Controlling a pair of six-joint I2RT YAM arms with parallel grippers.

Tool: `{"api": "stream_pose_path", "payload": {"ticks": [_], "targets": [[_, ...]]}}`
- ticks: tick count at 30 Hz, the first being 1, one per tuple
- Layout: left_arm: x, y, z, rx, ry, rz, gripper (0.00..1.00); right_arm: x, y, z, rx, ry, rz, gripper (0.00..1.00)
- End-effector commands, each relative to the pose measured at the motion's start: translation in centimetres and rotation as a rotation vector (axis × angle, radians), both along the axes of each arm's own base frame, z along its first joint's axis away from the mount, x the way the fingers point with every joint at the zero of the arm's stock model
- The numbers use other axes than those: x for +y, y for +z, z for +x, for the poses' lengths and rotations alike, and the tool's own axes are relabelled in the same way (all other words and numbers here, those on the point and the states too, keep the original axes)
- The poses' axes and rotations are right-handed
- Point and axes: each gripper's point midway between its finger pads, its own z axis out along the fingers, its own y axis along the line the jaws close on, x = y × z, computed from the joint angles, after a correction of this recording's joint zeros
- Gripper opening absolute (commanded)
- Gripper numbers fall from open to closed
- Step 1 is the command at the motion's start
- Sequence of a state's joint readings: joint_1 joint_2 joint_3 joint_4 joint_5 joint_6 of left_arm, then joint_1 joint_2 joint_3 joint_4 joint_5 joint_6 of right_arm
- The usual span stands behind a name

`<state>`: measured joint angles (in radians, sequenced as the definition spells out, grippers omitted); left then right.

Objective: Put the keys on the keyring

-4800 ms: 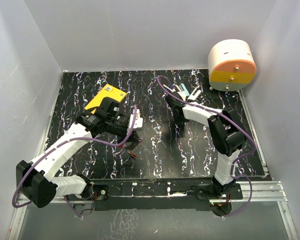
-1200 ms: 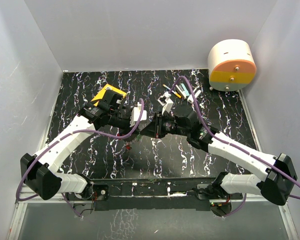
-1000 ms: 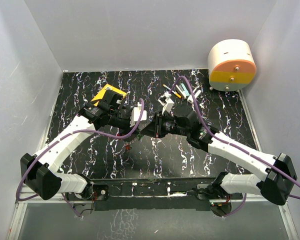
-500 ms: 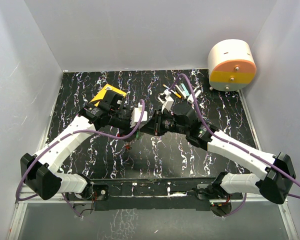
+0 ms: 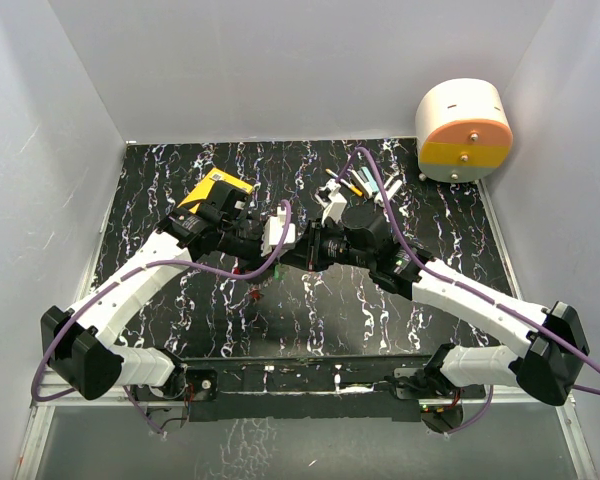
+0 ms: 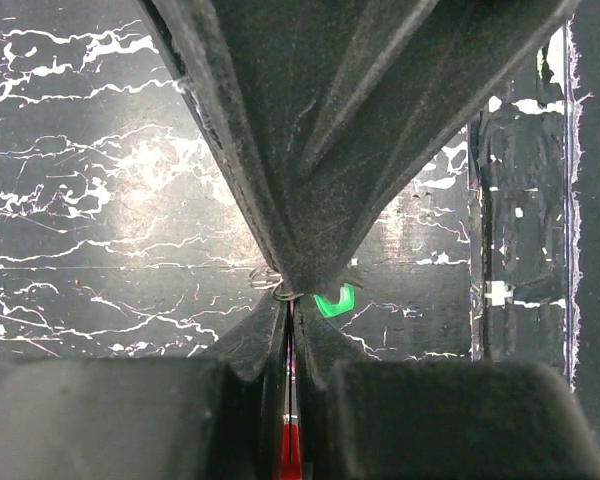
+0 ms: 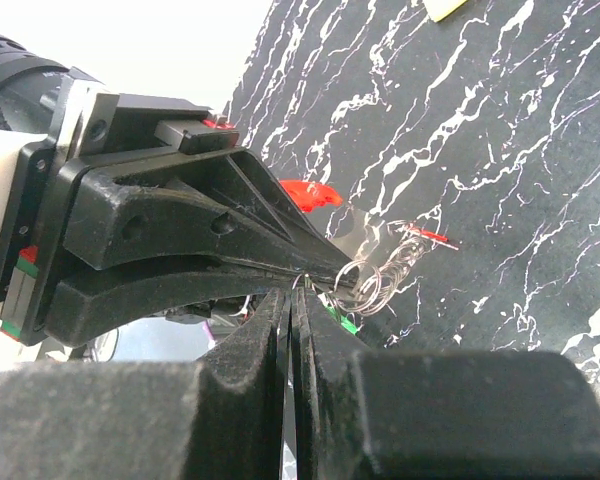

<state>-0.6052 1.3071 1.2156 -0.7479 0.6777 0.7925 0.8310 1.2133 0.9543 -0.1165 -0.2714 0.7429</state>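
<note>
The left gripper (image 5: 294, 250) and the right gripper (image 5: 312, 252) meet tip to tip above the middle of the table (image 5: 380, 310), the left arm reaching in from 8 o'clock and the right arm from 4 o'clock. In the left wrist view the left jaws are pressed shut on the thin edge of a red key (image 6: 291, 455), which stands on edge between them. The tip of the right gripper comes down from 12 o'clock onto theirs. The right wrist view shows the right jaws closed too, with only a pale, thin sliver between them; what that sliver is cannot be told. The keyring (image 7: 380, 283), a small tangle of silver wire loops, hangs right at the point where the two grippers touch, at 3 o'clock of the left gripper's tip in that view. A small green piece (image 6: 333, 301) hangs right at the meeting point. A second red key (image 5: 257, 296) hangs from the wire loops. A yellow box (image 5: 212, 188) sits at 10 o'clock behind the left wrist, a few pens (image 5: 352, 186) lie at 1 o'clock, and a round white-and-orange container (image 5: 463, 128) stands in the far corner at 2 o'clock
</note>
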Motion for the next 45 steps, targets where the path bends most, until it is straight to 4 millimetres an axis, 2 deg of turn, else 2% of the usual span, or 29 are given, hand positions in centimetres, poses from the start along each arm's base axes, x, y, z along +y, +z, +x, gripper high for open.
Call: {"api": "stream_pose_path", "payload": {"ticks": [1, 13, 26, 38, 45], "targets": [[-0.2, 1.9, -0.6, -0.035, -0.025, -0.037, 0.00, 0.1, 3.4, 0.8, -0.065, -0.034, 0.055, 0.08], [0.0, 1.7, -0.6, -0.050, -0.025, -0.037, 0.00, -0.2, 3.7, 0.5, -0.067, -0.038, 0.057, 0.08], [0.0, 1.5, -1.6, -0.063, -0.091, -0.052, 0.00, -0.7, 4.2, 0.6, -0.081, -0.057, 0.062, 0.08], [-0.3, 2.6, -1.3, -0.086, -0.083, -0.080, 0.00, -1.3, 3.3, 0.3, -0.057, -0.079, 0.055, 0.08], [-0.2, 2.4, -1.3, -0.086, -0.078, -0.072, 0.00, -1.5, 3.4, 0.2, -0.052, -0.080, 0.054, 0.08]]}}
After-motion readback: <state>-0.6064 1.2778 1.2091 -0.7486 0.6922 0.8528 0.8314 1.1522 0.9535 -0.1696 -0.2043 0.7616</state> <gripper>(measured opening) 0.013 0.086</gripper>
